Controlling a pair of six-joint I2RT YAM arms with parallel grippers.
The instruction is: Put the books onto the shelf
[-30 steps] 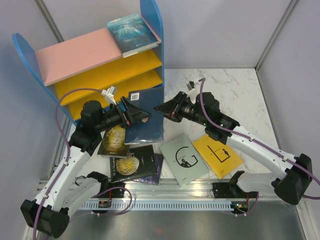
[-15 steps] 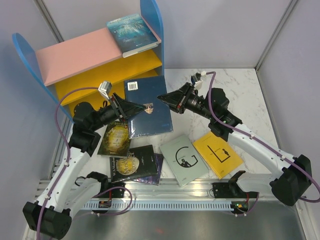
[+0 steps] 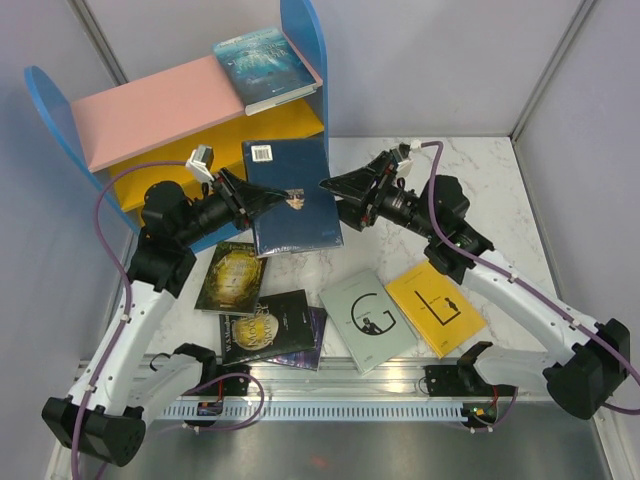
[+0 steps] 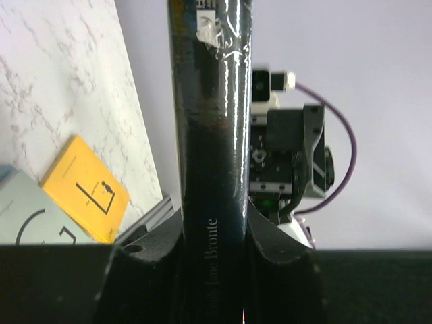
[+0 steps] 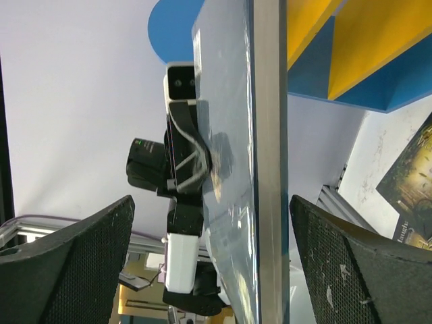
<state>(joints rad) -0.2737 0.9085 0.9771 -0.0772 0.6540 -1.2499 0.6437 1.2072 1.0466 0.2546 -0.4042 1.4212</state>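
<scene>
shelf (image 3: pixel 150 115) stands at the far left of the table (image 3: pixel 480 190), blue side panels, pink top board, yellow boards beneath. one book on it: the teal-blue book (image 3: pixel 265 65) lies flat on the right end of the pink board, against the right panel, its near edge overhanging. the visible part of the upper yellow board shows bare yellow; the lower compartment is mostly hidden behind the left arm and the lifted book, contents cannot be told. navy book (image 3: pixel 300 225) is off the table, held in front of the shelf's right half with its cover facing up toward the top camera and a barcode label at its far corner. left gripper (image 3: pixel 275 200) pinches it from the left side; left wrist view shows dark fingers pressed on both faces, with spine lettering only partly readable. right gripper (image 3: pixel 335 200) is spread wide at the book's right edge; in the right wrist view the edge runs between its two meshed pads with a wide gap on the left side only. lying flat on the table: green-gold book (image 3: pixel 232 277), just beside it the black book with gold lettering (image 3: pixel 265 325) resting on the purple book (image 3: pixel 315 340), which shows only a sliver; then the grey-blue book (image 3: pixel 367 318) and the yellow book (image 3: pixel 435 308), overlapping or touching, cannot tell which.
</scene>
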